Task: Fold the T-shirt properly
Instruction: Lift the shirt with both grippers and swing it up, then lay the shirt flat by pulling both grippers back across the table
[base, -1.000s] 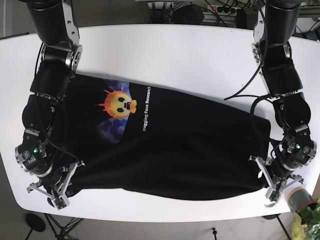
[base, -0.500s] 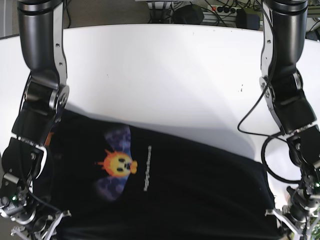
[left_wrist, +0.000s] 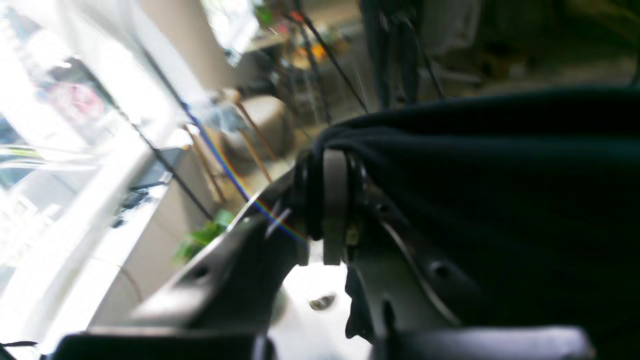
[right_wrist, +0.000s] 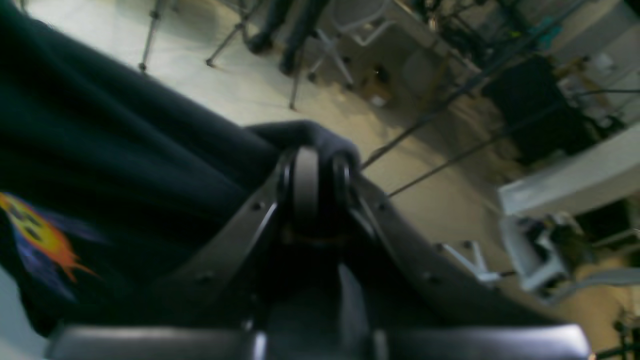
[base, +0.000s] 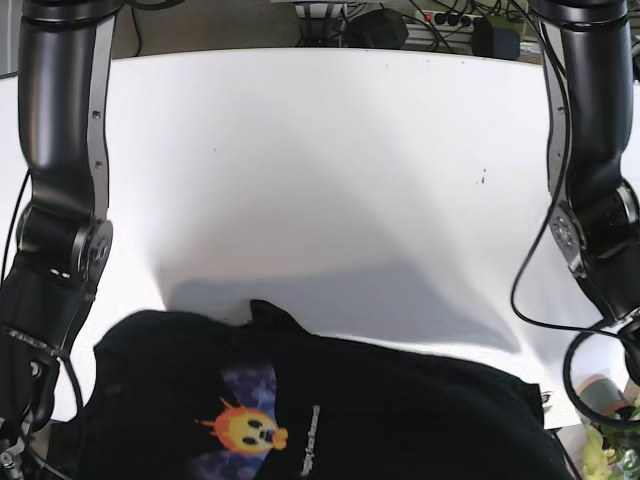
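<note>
The black T-shirt (base: 380, 410) with an orange and blue print (base: 245, 430) hangs raised across the bottom of the base view, its lower part cut off by the frame edge. Both grippers are below that view's edge. In the left wrist view my left gripper (left_wrist: 325, 195) is shut on a bunched edge of the black T-shirt (left_wrist: 500, 175). In the right wrist view my right gripper (right_wrist: 322, 182) is shut on a fold of the T-shirt (right_wrist: 100, 150), with the print (right_wrist: 35, 230) low at the left.
The white table (base: 330, 160) stretches beyond the shirt. The right arm (base: 60, 200) stands along the left edge and the left arm (base: 595, 200) along the right. A grey cup (base: 598, 392) and a plant (base: 615, 450) sit at the near right corner.
Both arms have lifted the shirt off the table and pulled it toward the near edge. The grippers have dropped out of the base view's bottom. Bare table now shows where the shirt lay.
</note>
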